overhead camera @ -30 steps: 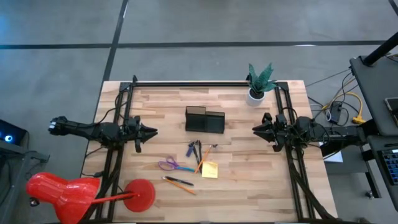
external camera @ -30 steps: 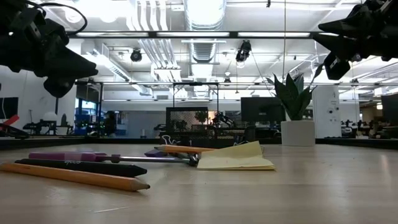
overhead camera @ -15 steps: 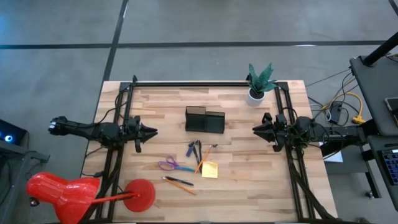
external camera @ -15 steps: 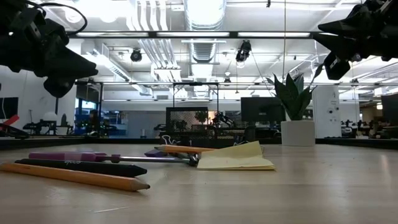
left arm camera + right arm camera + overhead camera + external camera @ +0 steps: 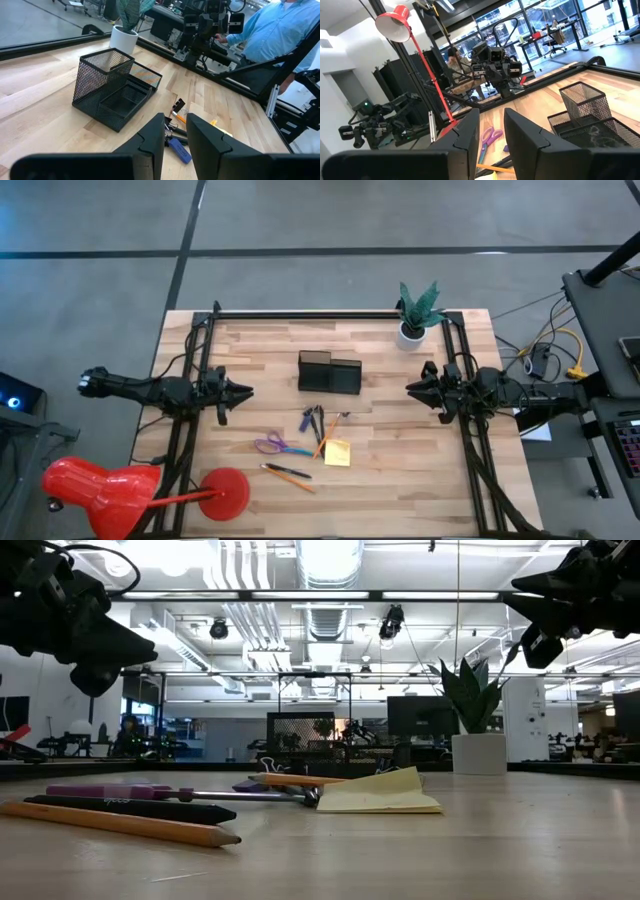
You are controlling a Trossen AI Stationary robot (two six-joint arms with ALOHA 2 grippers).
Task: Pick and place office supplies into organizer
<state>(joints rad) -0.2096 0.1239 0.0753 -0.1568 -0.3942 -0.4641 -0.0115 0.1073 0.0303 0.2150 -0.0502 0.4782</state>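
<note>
Stage: nothing picked yet by the look of it; both arms parked high at opposite table edges, all supplies on the wood.
Left gripper (image 5: 247, 391): left side of table, pointing inward, fingers (image 5: 150, 142) parted with a narrow gap, grasping nothing.
Right gripper (image 5: 409, 388): right side, mirrored pose, fingers (image 5: 465, 132) also slightly parted, empty.
Organizer (image 5: 329, 372): black mesh, mid-table, between the two grippers; compartments look empty in left wrist view.
Scissors (image 5: 272, 445): purple handles, flat on the table, in front of the organizer toward the left arm.
Sticky-note pad (image 5: 337, 452): yellow, just beside the pen cluster, top sheet curled up in low view.
Pens (image 5: 314, 422): dark/blue bunch between organizer and pad, an orange pencil (image 5: 326, 438) crossing them.
Second pencil (image 5: 294, 476): with a dark pen, nearest the front edge.
Bystanders: plant pot (image 5: 411, 332) at back right, red lamp (image 5: 226, 492) front left.
Next move, my call: left arm takes the scissors, closest to it. Descend straight, jaws across the blades, not the handle loops.
Risk: clustered pens roll or drag along if the grasp lands off-centre; take isolated items first.
Drop: long items upright into the tall cup, pad into the low tray.
</note>
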